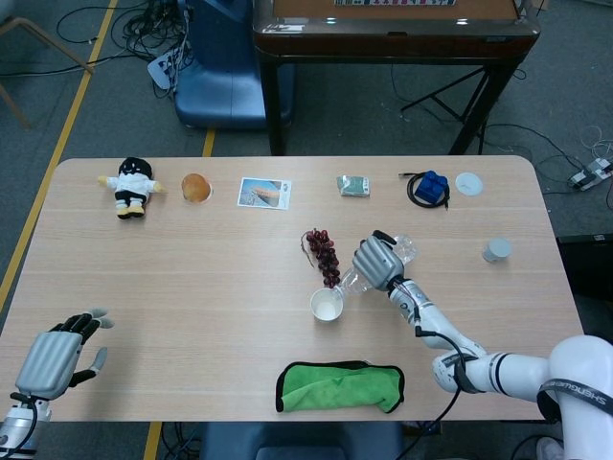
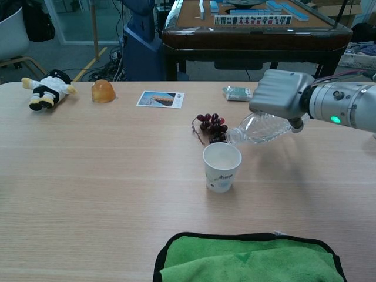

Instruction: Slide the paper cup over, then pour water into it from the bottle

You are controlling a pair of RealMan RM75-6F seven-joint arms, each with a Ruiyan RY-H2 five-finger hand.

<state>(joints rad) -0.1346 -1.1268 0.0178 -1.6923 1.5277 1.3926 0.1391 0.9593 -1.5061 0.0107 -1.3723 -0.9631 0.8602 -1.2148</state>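
A white paper cup (image 1: 327, 306) (image 2: 221, 167) stands upright near the table's middle. My right hand (image 1: 378, 261) (image 2: 280, 94) grips a clear plastic bottle (image 1: 356, 279) (image 2: 258, 128) tilted nearly flat, neck pointing down-left. The bottle's mouth hangs just above the cup's far-right rim, close to it but apart. Whether water is flowing cannot be seen. My left hand (image 1: 55, 358) hovers over the table's front left corner, fingers spread, holding nothing; it shows only in the head view.
A bunch of dark grapes (image 1: 322, 251) (image 2: 211, 126) lies right behind the cup. A green cloth (image 1: 341, 385) (image 2: 249, 259) lies at the front edge. Along the far side are a doll (image 1: 131, 185), an orange jelly (image 1: 195, 187), a photo card (image 1: 263, 193), a small packet (image 1: 353, 185) and a blue block (image 1: 431, 186).
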